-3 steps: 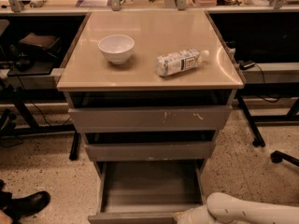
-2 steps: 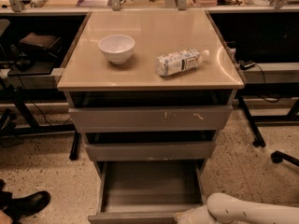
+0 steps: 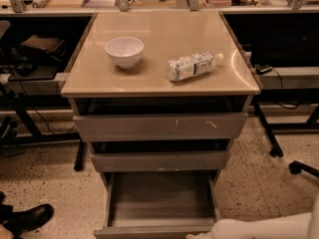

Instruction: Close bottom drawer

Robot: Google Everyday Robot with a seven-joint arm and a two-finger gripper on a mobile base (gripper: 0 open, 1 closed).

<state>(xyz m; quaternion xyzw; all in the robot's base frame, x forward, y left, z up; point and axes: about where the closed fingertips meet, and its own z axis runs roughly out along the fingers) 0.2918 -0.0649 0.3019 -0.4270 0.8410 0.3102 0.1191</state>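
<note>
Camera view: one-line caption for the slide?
Bottom drawer stands open, gripper by its front panel, low in frame; bowl and bottle on the cabinet top.

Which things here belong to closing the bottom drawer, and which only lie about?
For the job: bottom drawer, pulled open; claw, at its front edge.
Lying about: white bowl and bottle on the cabinet top; black shoe, lower left.

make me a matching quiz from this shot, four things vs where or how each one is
1 white round bowl
2 clear plastic bottle
3 bottom grey metal drawer
4 white arm's end effector

a pulled out
b on its side, right on beige cabinet top
c lower picture edge, at that drawer's front
d upright, left on the top

Pairs: 1-d, 2-b, 3-a, 4-c
</note>
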